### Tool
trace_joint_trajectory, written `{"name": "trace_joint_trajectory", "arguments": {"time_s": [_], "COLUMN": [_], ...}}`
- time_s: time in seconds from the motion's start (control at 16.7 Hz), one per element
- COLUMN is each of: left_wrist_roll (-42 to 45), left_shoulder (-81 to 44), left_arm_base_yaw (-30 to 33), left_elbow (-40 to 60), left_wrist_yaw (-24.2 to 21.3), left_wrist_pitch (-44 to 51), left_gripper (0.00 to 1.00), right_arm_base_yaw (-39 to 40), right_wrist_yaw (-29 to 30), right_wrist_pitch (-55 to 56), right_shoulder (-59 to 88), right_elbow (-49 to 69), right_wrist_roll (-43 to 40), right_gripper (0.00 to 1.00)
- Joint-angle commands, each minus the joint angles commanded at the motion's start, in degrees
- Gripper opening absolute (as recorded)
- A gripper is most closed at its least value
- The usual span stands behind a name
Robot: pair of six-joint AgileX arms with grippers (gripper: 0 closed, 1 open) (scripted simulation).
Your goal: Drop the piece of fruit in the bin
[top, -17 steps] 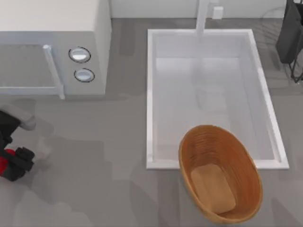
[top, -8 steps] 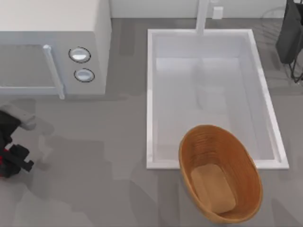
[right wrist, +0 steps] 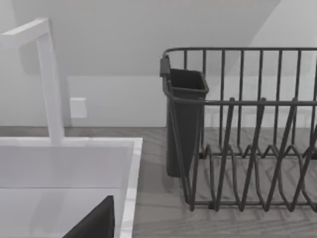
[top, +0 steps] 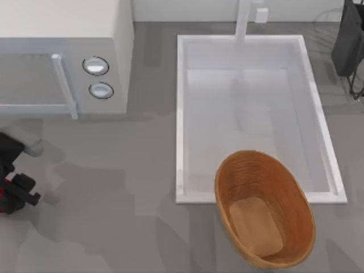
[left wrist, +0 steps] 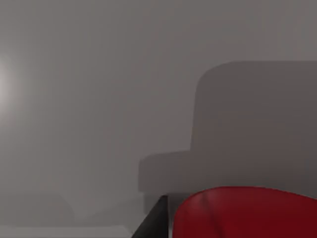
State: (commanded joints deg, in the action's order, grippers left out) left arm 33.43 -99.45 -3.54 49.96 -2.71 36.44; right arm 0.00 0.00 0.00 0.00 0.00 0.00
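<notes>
The microwave [top: 62, 57] stands at the back left of the table [top: 125, 222]. The sink [top: 182, 114] is set in the table to its right, with the faucet [top: 243, 20] behind it. The bowl [top: 264, 208] lies at the sink's front edge, partly over it. The dish rack [top: 351, 45] stands at the far right. The left gripper [top: 10, 193] is at the left edge, in front of the microwave, around the fruit [left wrist: 247, 213].

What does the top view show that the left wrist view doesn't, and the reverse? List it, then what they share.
Top view adds the bin, the sink, the microwave and the left gripper at the table's left edge. Left wrist view adds a close look at one dark finger. Both share the piece of fruit and the grey table.
</notes>
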Motion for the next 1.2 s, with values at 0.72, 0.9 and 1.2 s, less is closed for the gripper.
{"name": "trace_joint_trajectory", "arguments": {"time_s": [0.72, 0.9, 1.2], "left_wrist_roll": [-0.36, -0.50, -0.41], "left_shoulder": [9.18, 10.50, 9.64], "left_arm_base_yaw": [0.27, 0.36, 0.88], "left_elbow": [23.05, 24.81, 25.41], "left_wrist_yaw": [0.04, 0.05, 0.21], "left_wrist_pitch": [33.25, 35.29, 35.50], "left_gripper": [0.00, 0.00, 0.00], "right_arm_base_yaw": [0.00, 0.00, 0.00], "right_wrist_yaw": [0.00, 0.00, 0.00], "right_wrist_pitch": [0.00, 0.00, 0.00], "right_shoulder": [0.00, 0.00, 0.00], "right_elbow": [0.00, 0.00, 0.00], "right_wrist_roll": [0.00, 0.00, 0.00], "right_gripper": [1.00, 1.00, 1.00]}}
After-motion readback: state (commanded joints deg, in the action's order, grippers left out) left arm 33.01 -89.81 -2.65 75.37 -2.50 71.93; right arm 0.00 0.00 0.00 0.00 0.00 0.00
